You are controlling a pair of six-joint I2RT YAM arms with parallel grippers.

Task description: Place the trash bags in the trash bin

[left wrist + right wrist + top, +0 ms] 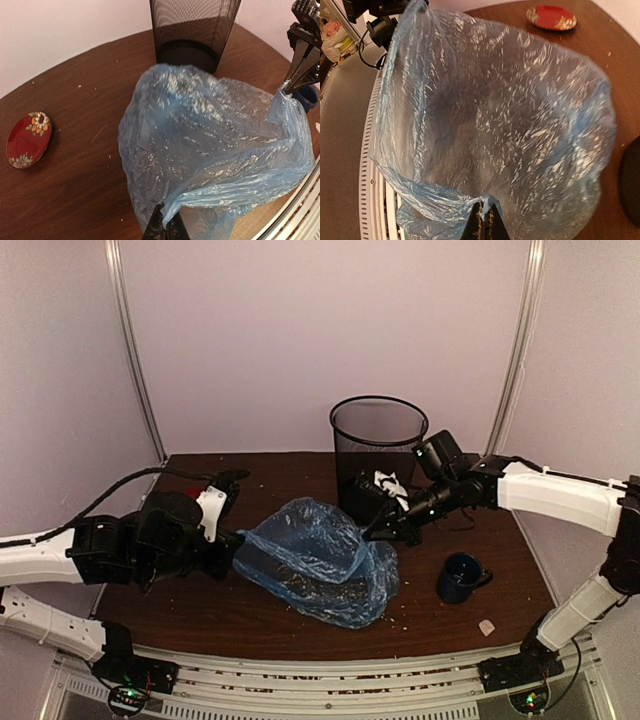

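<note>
- My left gripper (163, 226) is on the left, closed all the way, pinching a fold of the trash bag (320, 560) at its near edge.
- A red flowered dish (28, 139) lies flat on the brown table (90, 190) (only the wrist cameras catch it whole).
- The trash bag, light blue and crinkled, hangs in the air between my two grippers, its mouth spread open.
- It is outside the trash bin (378, 455), which stands upright just behind it.
- My right gripper (484, 220) is fully closed, nipping the bag's opposite edge in front of the bin.
- A dark blue mug (460, 578) stands upright to the right of the bag.
</note>
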